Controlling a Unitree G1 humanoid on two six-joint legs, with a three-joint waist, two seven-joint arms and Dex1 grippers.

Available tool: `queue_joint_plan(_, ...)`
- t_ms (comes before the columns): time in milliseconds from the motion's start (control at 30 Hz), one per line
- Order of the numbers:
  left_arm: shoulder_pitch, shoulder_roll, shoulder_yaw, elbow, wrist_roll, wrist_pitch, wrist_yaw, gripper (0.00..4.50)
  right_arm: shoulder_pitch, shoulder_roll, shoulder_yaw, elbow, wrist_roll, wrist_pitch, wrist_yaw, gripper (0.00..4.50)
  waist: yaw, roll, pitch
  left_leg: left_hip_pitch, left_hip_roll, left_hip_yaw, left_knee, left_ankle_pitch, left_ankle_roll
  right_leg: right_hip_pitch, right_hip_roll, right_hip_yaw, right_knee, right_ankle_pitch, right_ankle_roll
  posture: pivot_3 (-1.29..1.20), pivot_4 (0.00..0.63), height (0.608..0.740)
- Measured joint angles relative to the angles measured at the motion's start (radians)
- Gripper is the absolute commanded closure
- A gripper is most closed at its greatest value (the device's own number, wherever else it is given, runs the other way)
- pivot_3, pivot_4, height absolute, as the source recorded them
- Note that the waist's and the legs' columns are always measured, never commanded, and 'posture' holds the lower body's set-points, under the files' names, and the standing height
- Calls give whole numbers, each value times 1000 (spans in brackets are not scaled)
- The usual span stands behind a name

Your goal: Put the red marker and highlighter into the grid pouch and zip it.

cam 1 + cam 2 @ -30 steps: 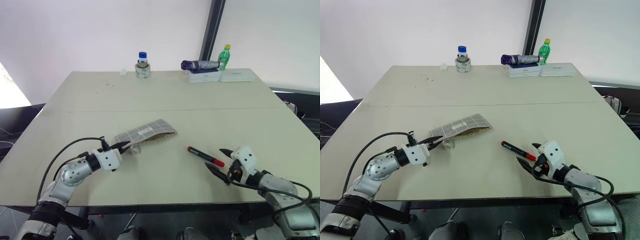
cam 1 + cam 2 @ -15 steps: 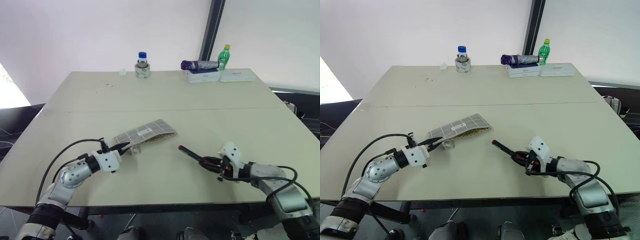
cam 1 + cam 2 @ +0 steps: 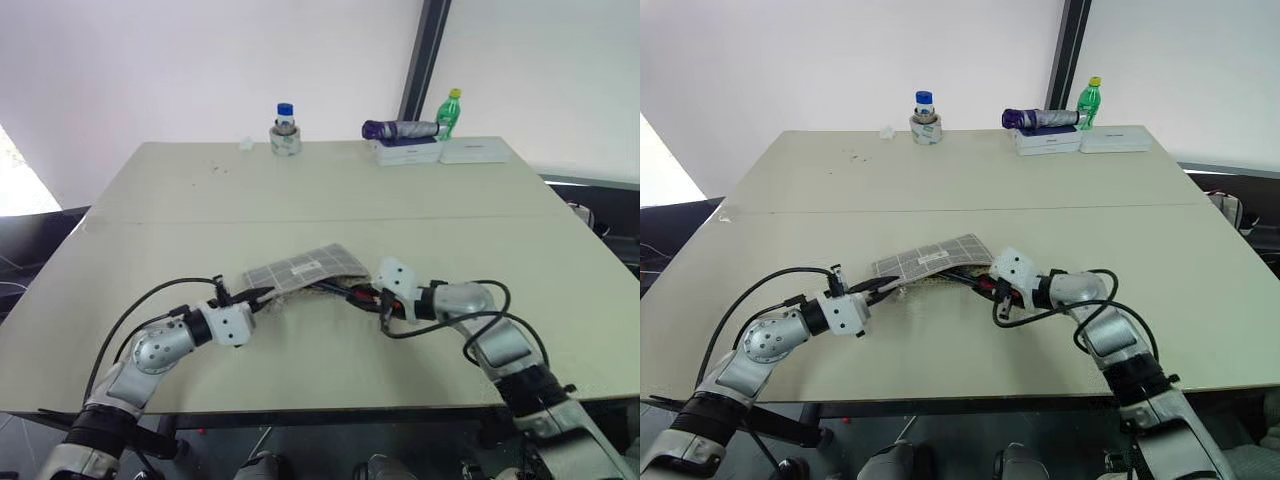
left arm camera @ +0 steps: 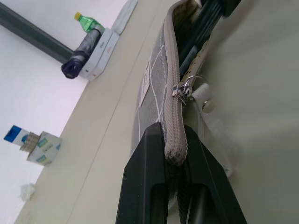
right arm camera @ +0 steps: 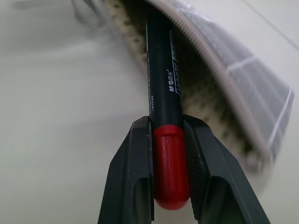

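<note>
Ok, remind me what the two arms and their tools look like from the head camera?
Both arms are silver-grey metal with rounded joint housings and black bands. A loose black cable loops along each forearm. Each ends in a white blocky wrist housing carrying the left tool and the right tool, each with two black fingers, flat and tapered. No markings are legible.

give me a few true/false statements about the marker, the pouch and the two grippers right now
1. The right gripper is shut on the red marker. True.
2. The red marker lies flat on the table, away from the grid pouch. False: its black end is in the pouch's open mouth.
3. The left gripper pinches the grid pouch's zipper edge. True.
4. The grid pouch is zipped fully shut. False: it gapes open.
5. A green bottle stands at the table's far side. True.
</note>
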Motion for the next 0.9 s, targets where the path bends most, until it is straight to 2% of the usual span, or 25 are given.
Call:
queue_joint_plan(100, -9, 9, -7, -15, 16, -4, -7, 4500, -60, 30, 21, 55, -41, -58, -3, 4150, 1, 0, 0, 0, 0, 0, 0, 0, -1, 0, 0, 0, 0, 0, 0, 0, 150, 740)
queue_joint_plan(233, -52, 11, -44, -34, 50, -4, -37, 4500, -155, 73, 120, 161, -154, -208, 5, 4150, 1, 0, 0, 0, 0, 1, 0, 1, -1, 0, 0, 0, 0, 0, 0, 0, 150, 740)
queue_joint_plan(367, -59, 10, -48, -43, 51, 1, -53, 4500, -176, 86, 144, 233, -196, -307, 6, 4150, 2, 0, 0, 0, 0, 2, 0, 1, -1, 0, 0, 0, 0, 0, 0, 0, 150, 740)
queue_joint_plan(433, -59, 10, -50, -43, 49, 3, -59, 4500, -190, 85, 145, 258, -200, -331, 24, 3100, 1, 0, 0, 0, 0, 2, 0, 1, -2, 0, 0, 0, 0, 0, 0, 0, 150, 740)
queue_joint_plan(567, -57, 1, -48, -45, 38, 34, -54, 4500, -193, 88, 131, 258, -186, -350, 29, 1276, 0, 0, 0, 0, 0, 1, 0, 1, -2, 0, 1, 0, 1, 0, 0, 0, 150, 740)
queue_joint_plan(700, -35, -13, -32, -64, -6, 83, -45, 4500, -140, 52, 58, 151, -110, -265, 54, 1276, 5, 0, 0, 0, 0, 1, 0, 1, -2, 0, 0, 1, 1, 0, 0, 0, 150, 740)
queue_joint_plan(900, -15, -32, -28, -86, -22, 120, -36, 4500, -44, -41, -79, -109, 22, -37, 81, 1276, 3, 0, 0, 0, 1, -1, 0, 1, -2, 0, 0, 0, 1, 0, 0, 0, 150, 740)
